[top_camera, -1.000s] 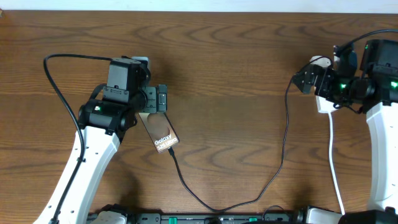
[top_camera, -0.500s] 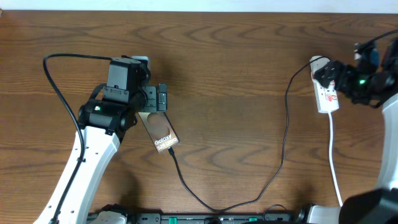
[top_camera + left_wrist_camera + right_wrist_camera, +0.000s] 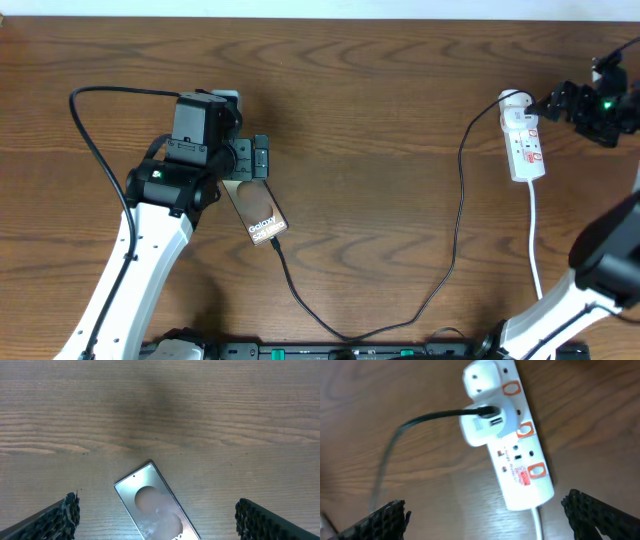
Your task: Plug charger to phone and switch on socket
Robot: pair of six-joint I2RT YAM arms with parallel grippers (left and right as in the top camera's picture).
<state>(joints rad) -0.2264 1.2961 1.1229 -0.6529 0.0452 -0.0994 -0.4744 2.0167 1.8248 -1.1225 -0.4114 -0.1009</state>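
The phone (image 3: 260,214) lies slanted on the wooden table, its lettered end toward the front. The black charger cable (image 3: 455,230) meets the phone's lower edge, loops along the front of the table and climbs to a white adapter (image 3: 481,424) plugged into the socket (image 3: 526,142). My left gripper (image 3: 261,158) hovers open over the phone's far end; in the left wrist view the phone (image 3: 156,505) lies between the wide-apart fingertips (image 3: 70,512). My right gripper (image 3: 562,101) is open just right of the socket's far end. In its wrist view the socket (image 3: 520,455) lies ahead of the jaws.
The socket's white cord (image 3: 537,245) runs toward the front edge at the right. The left arm's own black cable (image 3: 95,150) arcs over the table at the left. Bare wood lies between the phone and the socket.
My right arm has drawn back to the right and away from over the socket, which now shows in full. The left arm, phone and cable have not moved.
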